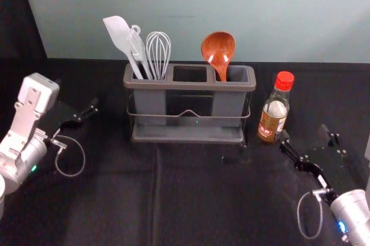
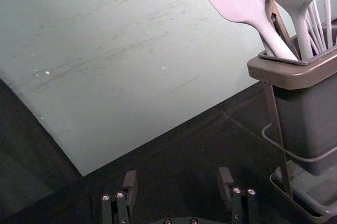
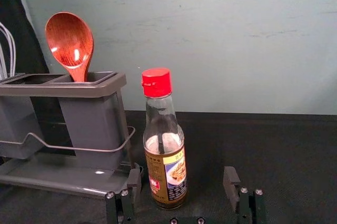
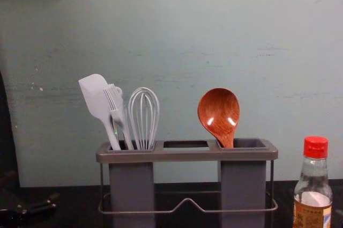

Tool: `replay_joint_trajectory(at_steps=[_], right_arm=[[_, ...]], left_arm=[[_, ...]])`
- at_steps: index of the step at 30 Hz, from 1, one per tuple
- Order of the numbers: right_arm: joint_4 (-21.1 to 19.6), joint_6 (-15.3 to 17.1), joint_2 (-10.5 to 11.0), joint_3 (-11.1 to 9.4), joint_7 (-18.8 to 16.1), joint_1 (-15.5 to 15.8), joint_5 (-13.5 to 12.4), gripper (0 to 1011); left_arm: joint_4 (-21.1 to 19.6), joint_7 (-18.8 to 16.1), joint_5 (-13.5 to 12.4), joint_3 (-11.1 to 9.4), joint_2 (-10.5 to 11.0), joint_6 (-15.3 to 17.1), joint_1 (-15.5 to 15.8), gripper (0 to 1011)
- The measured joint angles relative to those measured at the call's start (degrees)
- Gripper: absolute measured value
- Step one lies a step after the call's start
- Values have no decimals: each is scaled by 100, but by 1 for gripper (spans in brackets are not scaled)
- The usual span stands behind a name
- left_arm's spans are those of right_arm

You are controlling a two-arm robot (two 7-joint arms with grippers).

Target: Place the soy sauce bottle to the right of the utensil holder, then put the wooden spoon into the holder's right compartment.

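1. Both halves of the job look done to us in the chest view. The wooden spoon (image 4: 218, 112) stands handle-down in the right compartment (image 4: 244, 185) of the utensil holder (image 4: 187, 155), its bowl tipped towards eleven o'clock. Handle-down suits it, we judge: the slim end drops in and the broad bowl clears the rim. The spatula (image 4: 96, 96) and whisk (image 4: 143, 116) share the left compartment (image 4: 131, 185) at the nine o'clock end, which leaves the spoon room of its own.

2. In the right wrist view we see the soy sauce bottle (image 3: 166, 168) upright on its base, just beside the holder, label showing and red cap up. That footing should keep it steady. The right gripper (image 3: 182, 174) has its fingers wide apart and grips nothing; the bottle stands so close that we would back straight out, lest a finger knock it.

3. In the left wrist view the left gripper (image 2: 178, 173) is spread wide as well, with nothing between its fingers.

4. In the head view we find the bottle at three o'clock from the holder. The right arm (image 1: 352, 214) reaches in from five o'clock, its gripper at four o'clock from the bottle; the left gripper is parked well apart, at nine o'clock from the holder.
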State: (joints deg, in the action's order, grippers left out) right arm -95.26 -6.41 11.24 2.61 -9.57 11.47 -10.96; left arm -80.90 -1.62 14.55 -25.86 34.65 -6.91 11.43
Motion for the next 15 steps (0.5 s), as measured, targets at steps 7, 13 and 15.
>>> replay_joint_trajectory(at_steps=[7, 13, 15], right_arm=[[-4, -6, 0, -1, 3, 4, -4, 1002], [-4, -10, 0, -1, 5, 5, -4, 1003], [-4, -10, 0, -1, 5, 5, -4, 1003]], left_arm=[[0, 0, 0, 0, 0, 0, 0, 1005], [0, 0, 0, 0, 0, 0, 0, 1005], [0, 0, 0, 0, 0, 0, 0, 1005]])
